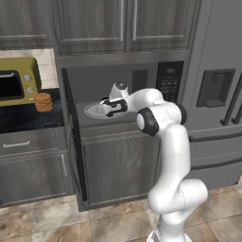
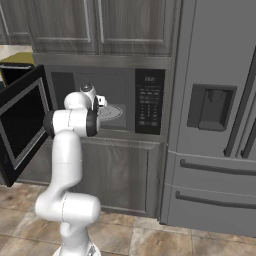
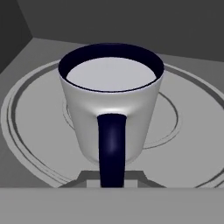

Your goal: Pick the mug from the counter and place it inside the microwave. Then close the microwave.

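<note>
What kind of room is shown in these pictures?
Most likely a home kitchen, computer-rendered: a built-in microwave under grey wood cabinets, a large grey refrigerator beside it, and a yellow toaster oven on a black counter.

My two base cameras sit behind the arm (image 1: 165,156), left and right, looking forward and down; both take in the open microwave (image 1: 113,90) and its turntable (image 2: 114,112). My hand camera looks from very near at the mug (image 3: 111,105) on that turntable.
</note>
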Available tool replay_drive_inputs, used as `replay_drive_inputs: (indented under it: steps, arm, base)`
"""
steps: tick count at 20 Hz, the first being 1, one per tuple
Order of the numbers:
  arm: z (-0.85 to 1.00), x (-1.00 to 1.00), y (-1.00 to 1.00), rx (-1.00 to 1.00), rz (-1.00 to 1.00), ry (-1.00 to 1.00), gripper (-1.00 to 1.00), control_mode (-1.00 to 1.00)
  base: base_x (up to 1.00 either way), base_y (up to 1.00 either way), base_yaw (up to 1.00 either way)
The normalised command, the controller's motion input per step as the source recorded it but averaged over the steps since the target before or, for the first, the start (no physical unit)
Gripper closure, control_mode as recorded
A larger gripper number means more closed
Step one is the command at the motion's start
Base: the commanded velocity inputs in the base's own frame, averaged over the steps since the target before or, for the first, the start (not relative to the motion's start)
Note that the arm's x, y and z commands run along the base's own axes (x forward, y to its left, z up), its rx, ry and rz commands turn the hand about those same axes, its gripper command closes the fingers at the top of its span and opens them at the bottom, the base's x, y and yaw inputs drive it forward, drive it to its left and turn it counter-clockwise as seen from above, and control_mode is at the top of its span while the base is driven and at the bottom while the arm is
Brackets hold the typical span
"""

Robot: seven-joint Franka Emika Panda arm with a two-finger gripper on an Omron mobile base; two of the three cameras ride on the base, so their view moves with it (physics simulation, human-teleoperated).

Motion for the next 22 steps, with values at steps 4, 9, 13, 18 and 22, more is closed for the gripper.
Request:
replay_drive_inputs:
  steps: [4, 9, 13, 18, 22]
  arm:
    - [-0.12, 0.03, 0.03, 0.00, 0.00, 0.00, 1.00, -1.00]
    - [0.00, 0.00, 0.00, 0.00, 0.00, 0.00, 1.00, -1.00]
    - [0.00, 0.00, 0.00, 0.00, 0.00, 0.00, 1.00, -1.00]
    - [-0.02, 0.00, 0.00, 0.04, 0.00, 0.00, -1.00, -1.00]
    - [0.00, 0.00, 0.00, 0.01, 0.00, 0.00, -1.00, -1.00]
  base:
    - [0.00, 0.00, 0.00]
    - [0.00, 0.00, 0.00]
    - [0.00, 0.00, 0.00]
    - [0.00, 0.00, 0.00]
    - [0.00, 0.00, 0.00]
